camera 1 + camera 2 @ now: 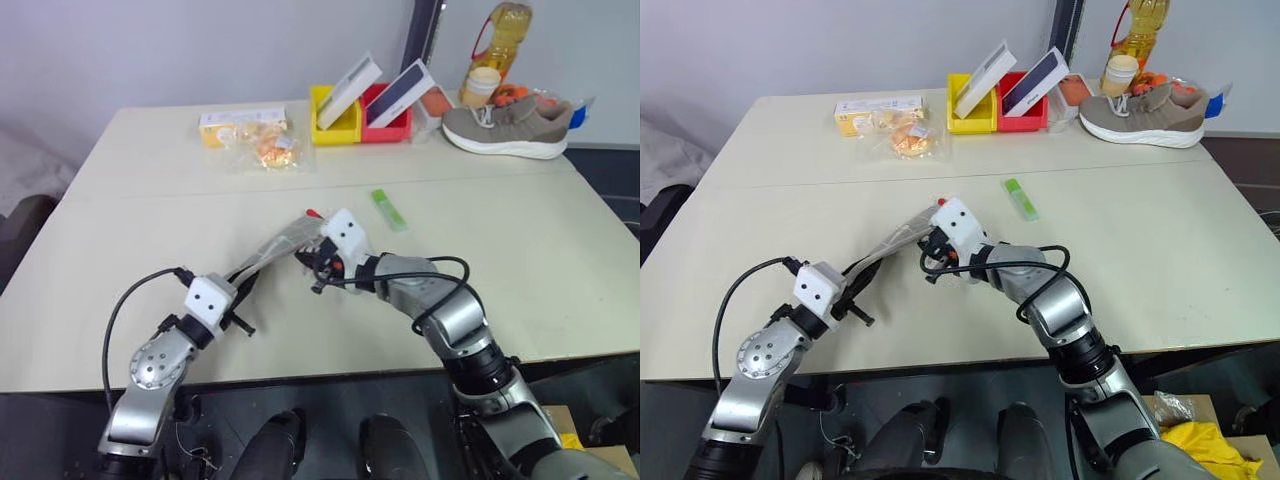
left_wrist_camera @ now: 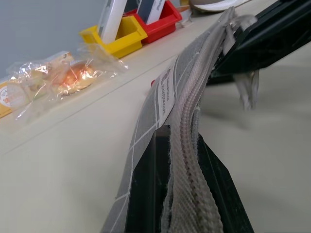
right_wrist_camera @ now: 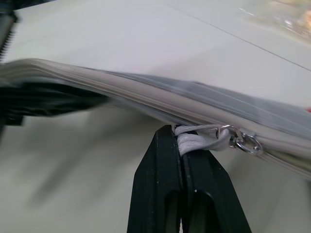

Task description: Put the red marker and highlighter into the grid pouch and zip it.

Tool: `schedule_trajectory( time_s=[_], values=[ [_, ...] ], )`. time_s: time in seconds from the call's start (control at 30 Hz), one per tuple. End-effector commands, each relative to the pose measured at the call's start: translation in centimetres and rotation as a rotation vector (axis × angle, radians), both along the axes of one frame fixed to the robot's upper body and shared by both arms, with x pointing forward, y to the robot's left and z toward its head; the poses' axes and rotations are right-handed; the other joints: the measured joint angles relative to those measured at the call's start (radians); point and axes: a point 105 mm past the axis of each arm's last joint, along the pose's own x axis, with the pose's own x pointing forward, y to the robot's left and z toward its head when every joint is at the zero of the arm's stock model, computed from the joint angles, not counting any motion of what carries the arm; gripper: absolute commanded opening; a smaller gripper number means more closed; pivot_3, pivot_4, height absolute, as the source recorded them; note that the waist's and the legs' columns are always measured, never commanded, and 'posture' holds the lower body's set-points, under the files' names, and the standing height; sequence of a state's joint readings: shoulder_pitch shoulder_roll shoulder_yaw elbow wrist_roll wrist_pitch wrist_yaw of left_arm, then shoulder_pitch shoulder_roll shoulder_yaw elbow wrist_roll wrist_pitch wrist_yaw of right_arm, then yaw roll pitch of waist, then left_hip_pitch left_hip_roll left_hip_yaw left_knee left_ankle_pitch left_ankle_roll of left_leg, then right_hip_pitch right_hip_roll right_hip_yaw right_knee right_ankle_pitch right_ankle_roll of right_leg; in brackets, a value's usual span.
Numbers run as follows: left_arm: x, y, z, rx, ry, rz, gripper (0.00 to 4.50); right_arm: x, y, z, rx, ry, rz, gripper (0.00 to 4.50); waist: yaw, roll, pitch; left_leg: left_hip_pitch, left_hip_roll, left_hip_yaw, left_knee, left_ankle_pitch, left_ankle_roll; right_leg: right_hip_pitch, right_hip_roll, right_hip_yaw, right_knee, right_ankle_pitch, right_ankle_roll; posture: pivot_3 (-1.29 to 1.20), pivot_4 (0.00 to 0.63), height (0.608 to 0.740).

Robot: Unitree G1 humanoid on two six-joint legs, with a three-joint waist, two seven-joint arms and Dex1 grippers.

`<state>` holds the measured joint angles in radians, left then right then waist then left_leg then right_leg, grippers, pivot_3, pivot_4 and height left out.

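The grid pouch [image 1: 280, 248] hangs lifted above the table, stretched between both grippers with its zipper edge up. My left gripper [image 2: 180, 133] is shut on the pouch's near end. My right gripper [image 3: 179, 130] is shut on the white zipper pull loop [image 3: 201, 141] near the pouch's far end. A small red tip of the red marker [image 1: 312, 213] peeks out at that far end; the rest of it is hidden. The light green highlighter [image 1: 390, 210] lies on the table beyond and to the right of the right gripper, apart from the pouch.
At the back of the table stand a yellow bin [image 1: 333, 118] and a red bin [image 1: 388, 122] with boxes in them. Snack packets [image 1: 262, 140] lie to their left. A grey shoe [image 1: 508, 127] and a bottle [image 1: 500, 40] sit at the back right.
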<state>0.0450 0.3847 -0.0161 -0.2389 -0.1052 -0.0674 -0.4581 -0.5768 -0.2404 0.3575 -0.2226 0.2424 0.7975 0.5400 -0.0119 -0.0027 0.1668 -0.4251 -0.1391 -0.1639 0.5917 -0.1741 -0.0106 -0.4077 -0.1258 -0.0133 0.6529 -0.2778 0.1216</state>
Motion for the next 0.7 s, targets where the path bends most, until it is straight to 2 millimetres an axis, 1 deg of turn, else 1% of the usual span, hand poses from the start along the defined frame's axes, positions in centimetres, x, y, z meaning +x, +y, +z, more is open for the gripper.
schedule_trajectory(
  time_s=[0.03, 0.17, 0.33, 0.5, 0.7],
  values=[
    [-0.1, -1.3, 1.4, -0.009, -0.049, -0.033, 0.0, -1.9, 3.0, 2.0, 0.008, -0.08, 0.132, 0.02, -0.001, 0.0, 0.0, 0.0, 0.0, 0.0, 0.0, 0.0, 0.0, 0.0, 0.0, 0.0, 0.0, 0.0, 0.0, 0.0, 0.15, 0.74],
    [0.0, -1.7, 1.4, -0.022, -0.05, -0.028, 0.0, -3.5, 5.2, 2.0, -0.022, -0.081, 0.245, 0.02, -0.002, 0.0, 0.0, 0.0, 0.0, 0.0, 0.0, 0.0, 0.0, 0.0, 0.0, 0.0, 0.0, 0.0, 0.0, 0.0, 0.15, 0.74],
    [0.3, -2.2, 1.7, -0.046, -0.064, -0.014, 0.0, -4.0, 6.4, 2.2, -0.045, -0.075, 0.309, 0.02, -0.001, 0.0, 0.0, 0.0, 0.0, 0.0, 0.0, 0.0, 0.0, -0.001, 0.001, 0.0, 0.0, 0.0, 0.0, 0.0, 0.15, 0.74],
    [0.4, -2.7, 2.1, -0.064, -0.081, -0.003, 0.0, -4.7, 6.9, 2.1, -0.06, -0.056, 0.359, 0.02, -0.001, 0.0, 0.0, 0.0, 0.0, 0.0, 0.0, 0.0, 0.0, -0.001, 0.001, 0.0, 0.0, 0.0, 0.0, 0.0, 0.15, 0.74],
    [0.6, -3.1, 2.9, -0.101, -0.097, -0.01, 0.0, -4.9, 6.9, 1.8, -0.068, -0.023, 0.387, 0.02, -0.001, 0.0, 0.0, 0.0, 0.0, 0.0, 0.0, 0.0, 0.0, 0.0, 0.001, 0.0, 0.0, 0.0, 0.0, 0.0, 0.15, 0.74]
  ],
)
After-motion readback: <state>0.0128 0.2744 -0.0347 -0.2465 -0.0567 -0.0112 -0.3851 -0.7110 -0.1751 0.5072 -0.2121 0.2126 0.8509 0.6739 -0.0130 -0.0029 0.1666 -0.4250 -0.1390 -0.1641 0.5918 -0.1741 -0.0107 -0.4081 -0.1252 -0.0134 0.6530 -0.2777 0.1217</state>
